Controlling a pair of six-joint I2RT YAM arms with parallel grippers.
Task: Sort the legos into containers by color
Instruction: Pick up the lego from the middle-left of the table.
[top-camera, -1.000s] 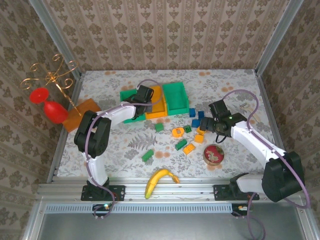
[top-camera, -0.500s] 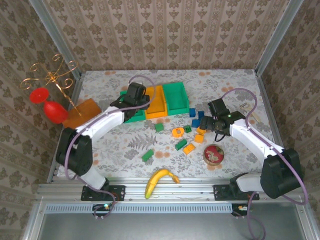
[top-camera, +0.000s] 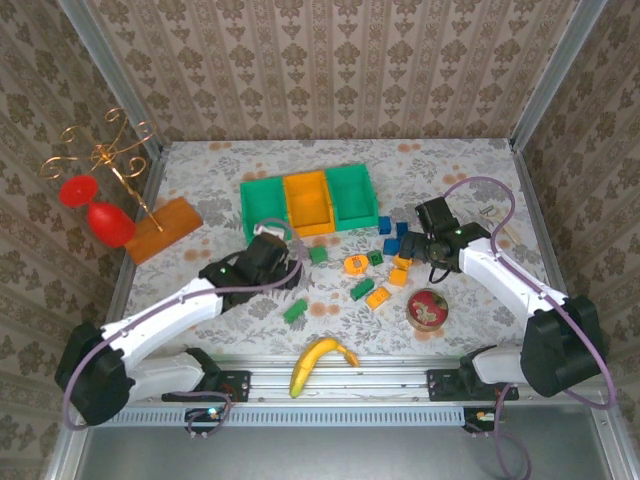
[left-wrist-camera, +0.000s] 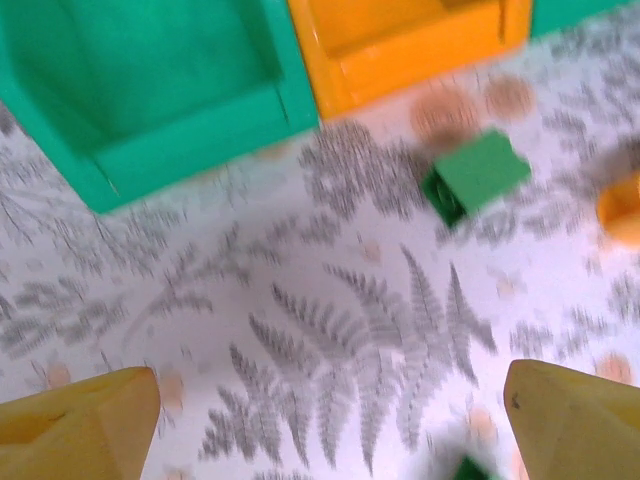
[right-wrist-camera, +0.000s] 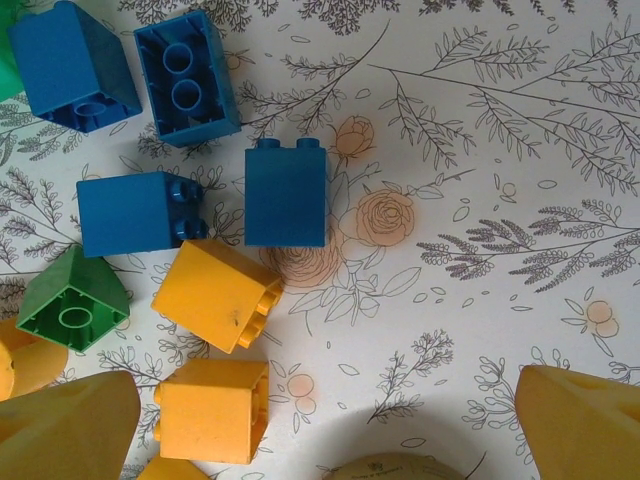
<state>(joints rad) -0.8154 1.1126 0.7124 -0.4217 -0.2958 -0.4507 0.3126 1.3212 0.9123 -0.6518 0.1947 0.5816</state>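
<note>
The legos (top-camera: 362, 289) lie scattered on the table (top-camera: 450, 170) between its middle and right edge, on the near side of the containers (top-camera: 244, 205). Both jaws stand spread and empty, so a pick seems in hand. The left gripper (left-wrist-camera: 330, 425) would have to advance toward the green block (left-wrist-camera: 475, 175) ahead and to its right. The right gripper (right-wrist-camera: 320, 430) likely need only drop and close on the yellow block (right-wrist-camera: 212, 410) inside its gap.

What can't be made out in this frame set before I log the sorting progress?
- Left wrist: studs on the green lego, smeared by motion blur; an orange object cut by the right edge.
- Right wrist: the round tin, cut off by the bottom edge; the lowest orange lego likewise.
</note>
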